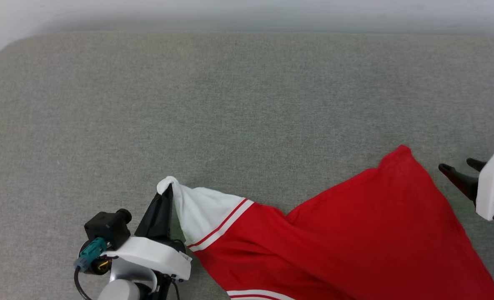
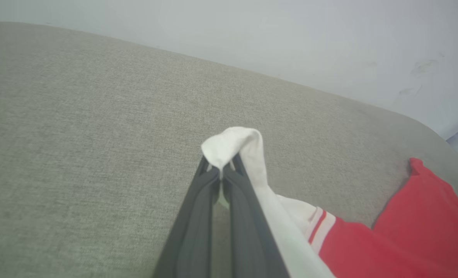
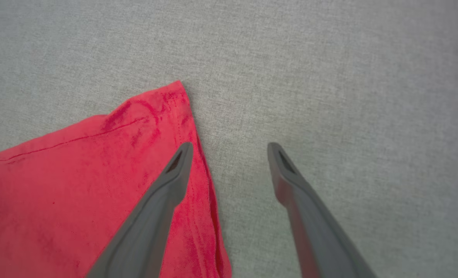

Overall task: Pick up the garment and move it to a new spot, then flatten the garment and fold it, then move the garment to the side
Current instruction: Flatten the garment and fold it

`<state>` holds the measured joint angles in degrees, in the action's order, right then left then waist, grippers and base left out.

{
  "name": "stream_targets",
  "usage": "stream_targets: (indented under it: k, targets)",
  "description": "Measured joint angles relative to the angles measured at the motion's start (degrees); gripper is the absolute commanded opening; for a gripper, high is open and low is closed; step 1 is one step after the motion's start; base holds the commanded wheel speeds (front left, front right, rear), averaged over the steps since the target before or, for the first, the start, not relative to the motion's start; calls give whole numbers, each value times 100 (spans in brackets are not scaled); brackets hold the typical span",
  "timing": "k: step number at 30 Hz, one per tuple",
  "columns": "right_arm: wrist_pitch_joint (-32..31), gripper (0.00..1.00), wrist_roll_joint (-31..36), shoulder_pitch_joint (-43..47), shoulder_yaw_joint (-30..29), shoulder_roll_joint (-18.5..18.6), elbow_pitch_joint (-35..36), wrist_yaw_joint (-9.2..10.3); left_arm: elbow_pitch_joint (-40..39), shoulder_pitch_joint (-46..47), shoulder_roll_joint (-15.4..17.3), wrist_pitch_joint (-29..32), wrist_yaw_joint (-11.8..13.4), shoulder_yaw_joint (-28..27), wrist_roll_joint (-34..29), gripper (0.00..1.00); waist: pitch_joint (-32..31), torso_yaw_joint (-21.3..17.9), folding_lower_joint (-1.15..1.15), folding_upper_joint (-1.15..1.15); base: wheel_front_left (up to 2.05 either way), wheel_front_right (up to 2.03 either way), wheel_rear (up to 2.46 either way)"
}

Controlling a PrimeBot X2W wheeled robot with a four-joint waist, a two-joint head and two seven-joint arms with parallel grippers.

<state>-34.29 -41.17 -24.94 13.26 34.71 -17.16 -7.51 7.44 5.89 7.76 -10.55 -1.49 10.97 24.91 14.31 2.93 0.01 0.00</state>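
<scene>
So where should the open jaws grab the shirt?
Probably the red corner of the shirt, coming in from the robot's right. It sticks out as a thin point on the cushion, next to the open right jaws, and the left jaws hold the white sleeve.

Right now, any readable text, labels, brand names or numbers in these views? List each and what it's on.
None readable.
The garment: plain red cloth, a white sleeve and striped trim; no lettering on the parts in view.
Left tool and right tool: no legible marks.
Grey surface: no text.
</scene>
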Motion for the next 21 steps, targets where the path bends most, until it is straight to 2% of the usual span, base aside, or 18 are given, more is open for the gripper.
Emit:
stream_targets:
  k: [3, 9, 16, 17, 18, 21]
  targets:
    - [-374, 100, -57, -421, 423, 121, -80, 0, -21, 139, -98, -58, -1, 58, 11, 0, 192, 106, 0, 0, 0, 0, 0]
    - [-559, 100, -176, -994, 1296, 140, -399, 1, -82, 364, -169, -169, 3, 168, -49, 0, 564, 262, 0, 0, 0, 0, 0]
    - [-1115, 100, -666, -1523, 2018, 344, -875, 12, -18, 465, -183, -224, 5, 198, -64, 0, 823, 375, -2, 0, 0, 0, 0]
    - [-1194, 35, -740, -1580, 2069, 357, -914, 12, 1, 467, -181, -229, 5, 197, -63, 0, 832, 382, -2, 0, 0, 0, 0]
    - [-1223, 0, -827, -1624, 2119, 370, -951, 12, 22, 469, -181, -234, 5, 194, -62, 0, 833, 386, -2, 0, 0, 0, 0]
    - [-1252, 0, -1015, -1692, 2256, 388, -1033, 12, 91, 474, -181, -250, 4, 193, -49, 0, 797, 388, -2, 0, 0, 0, 0]
